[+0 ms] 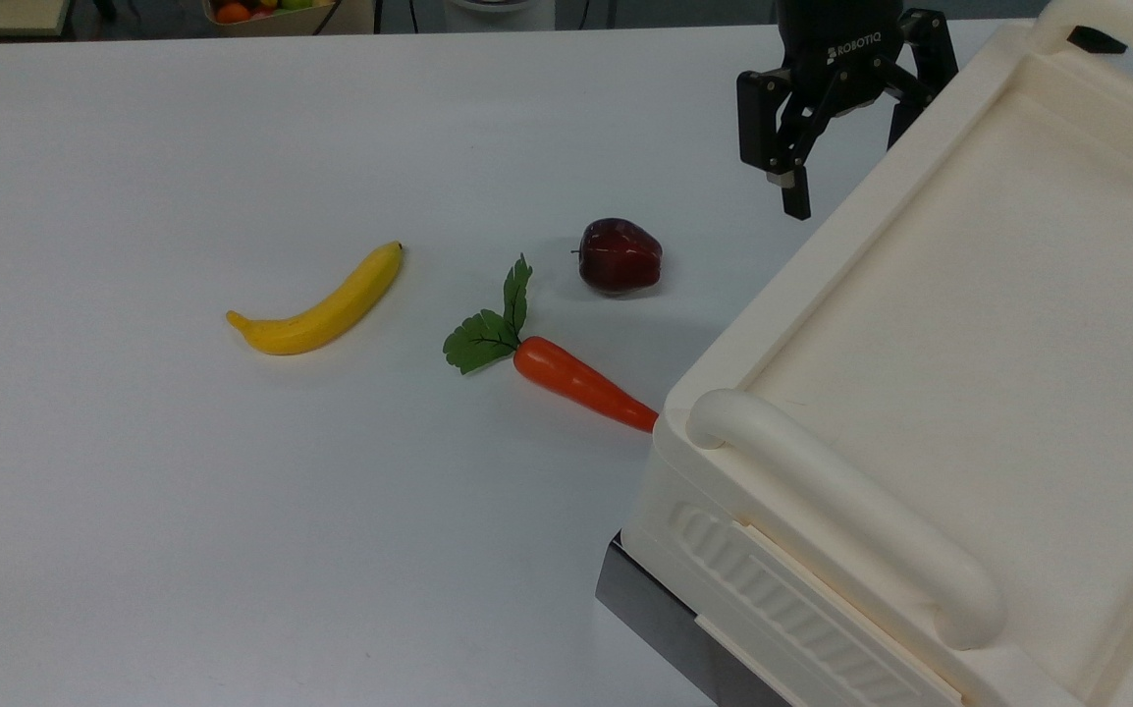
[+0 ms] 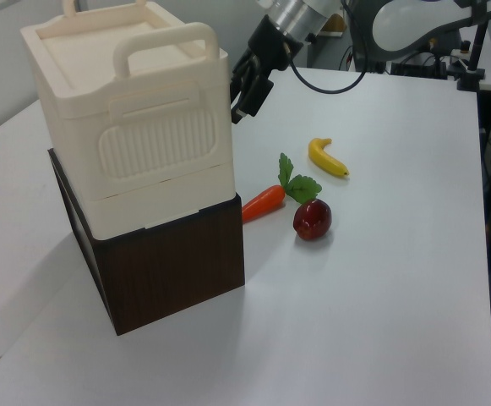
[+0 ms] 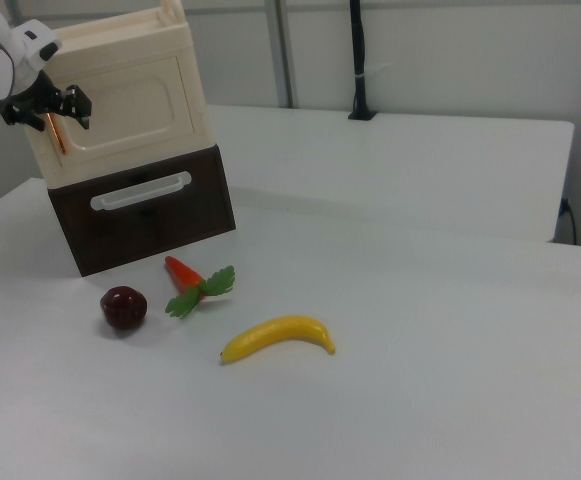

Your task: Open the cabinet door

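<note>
Fruit lay nearest on the white bench (image 3: 450,200) in the right view, a banana (image 3: 277,338), an apple (image 3: 122,307) and a carrot (image 3: 183,273), all well clear of the work. Behind them the cabinet door (image 3: 130,108) stood shut and upright on the cream cabinet (image 2: 131,127), its copper strip (image 3: 57,134) running vertically at the right view's left edge. The pincer (image 3: 47,108) hung open and empty right at that strip, with open bench beside it for the door's likely swing.
</note>
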